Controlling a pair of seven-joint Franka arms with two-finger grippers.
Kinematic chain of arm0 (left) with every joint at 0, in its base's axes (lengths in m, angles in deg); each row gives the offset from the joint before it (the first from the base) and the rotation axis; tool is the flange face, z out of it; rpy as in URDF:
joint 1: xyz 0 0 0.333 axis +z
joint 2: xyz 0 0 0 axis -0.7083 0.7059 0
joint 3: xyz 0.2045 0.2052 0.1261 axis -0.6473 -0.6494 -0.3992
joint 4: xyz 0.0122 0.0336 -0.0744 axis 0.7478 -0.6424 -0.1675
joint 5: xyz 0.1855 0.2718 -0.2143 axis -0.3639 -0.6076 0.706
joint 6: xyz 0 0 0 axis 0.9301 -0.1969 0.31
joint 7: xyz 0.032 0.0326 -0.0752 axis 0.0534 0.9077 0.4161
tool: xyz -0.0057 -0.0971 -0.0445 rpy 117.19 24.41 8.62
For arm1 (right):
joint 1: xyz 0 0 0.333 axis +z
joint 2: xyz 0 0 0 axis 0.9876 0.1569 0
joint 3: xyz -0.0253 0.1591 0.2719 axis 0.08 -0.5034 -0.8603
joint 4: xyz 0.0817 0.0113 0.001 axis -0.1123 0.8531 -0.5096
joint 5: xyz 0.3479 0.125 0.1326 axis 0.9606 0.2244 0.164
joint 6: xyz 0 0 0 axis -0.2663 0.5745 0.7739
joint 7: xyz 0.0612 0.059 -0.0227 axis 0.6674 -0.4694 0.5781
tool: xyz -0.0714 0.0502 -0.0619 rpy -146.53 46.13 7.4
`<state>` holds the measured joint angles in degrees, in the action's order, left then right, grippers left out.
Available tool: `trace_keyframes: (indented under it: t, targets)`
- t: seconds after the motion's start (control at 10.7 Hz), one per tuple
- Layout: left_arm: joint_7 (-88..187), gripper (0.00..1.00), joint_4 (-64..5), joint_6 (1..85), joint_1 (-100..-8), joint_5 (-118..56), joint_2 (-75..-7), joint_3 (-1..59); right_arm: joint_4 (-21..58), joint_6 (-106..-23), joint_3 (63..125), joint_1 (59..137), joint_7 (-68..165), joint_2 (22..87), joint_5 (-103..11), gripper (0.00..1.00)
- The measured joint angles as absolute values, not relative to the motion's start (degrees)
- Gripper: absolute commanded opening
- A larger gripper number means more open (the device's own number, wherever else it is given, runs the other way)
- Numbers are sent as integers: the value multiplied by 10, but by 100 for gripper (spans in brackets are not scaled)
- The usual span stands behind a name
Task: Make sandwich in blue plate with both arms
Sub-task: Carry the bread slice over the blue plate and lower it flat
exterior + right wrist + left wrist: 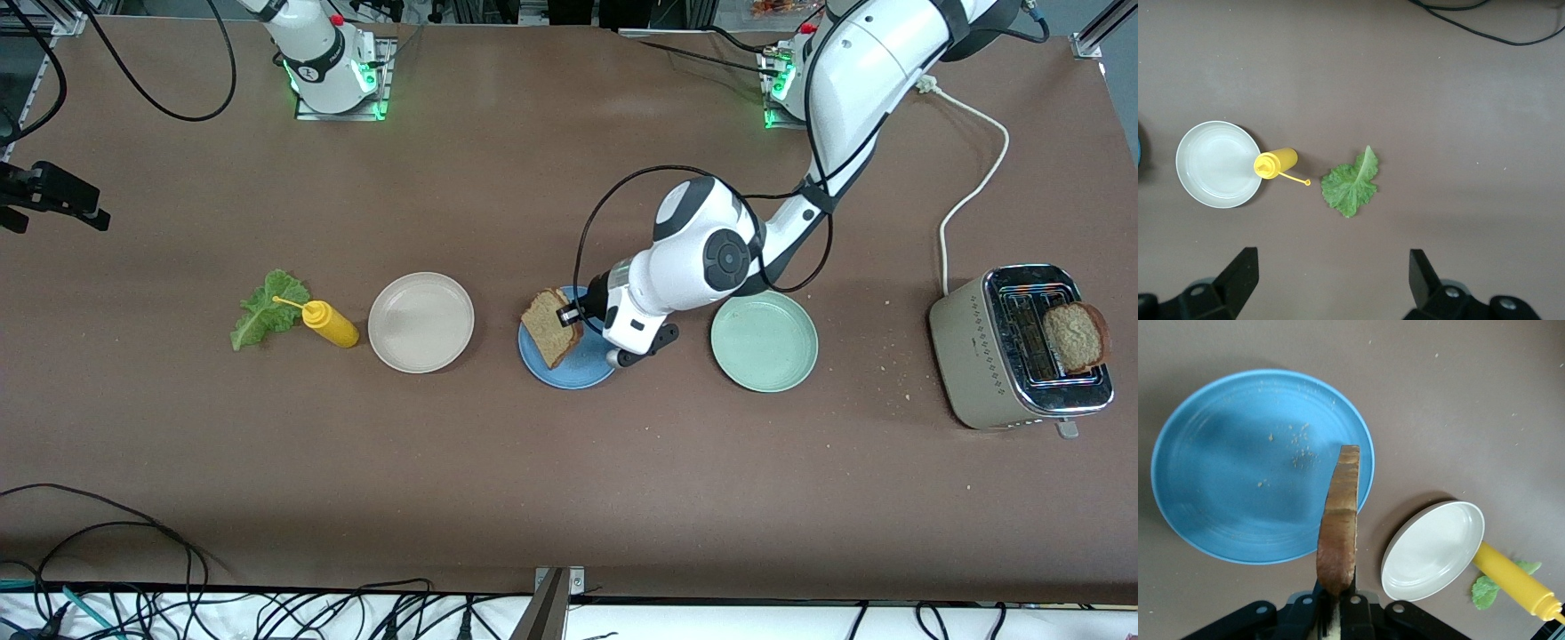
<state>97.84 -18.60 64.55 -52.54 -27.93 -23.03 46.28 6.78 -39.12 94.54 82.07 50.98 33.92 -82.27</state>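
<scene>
Front view: left pincer (pixel 569 315) grips toast (pixel 551 327) over blue plate (pixel 578 369).

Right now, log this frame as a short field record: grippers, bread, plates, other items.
left gripper: shut on toast slice, over blue plate
right gripper: open, over bare table
second toast slice: in toaster
beige plate: beside mustard bottle
pale green plate: bare
</scene>
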Motion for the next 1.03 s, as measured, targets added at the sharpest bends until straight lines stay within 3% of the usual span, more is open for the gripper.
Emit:
trace_keyframes:
  t: [1.03]
  targets:
    - [979,0,-175,656,-558,-279,-221,419,68,-391,946,820,509,339,-823,100]
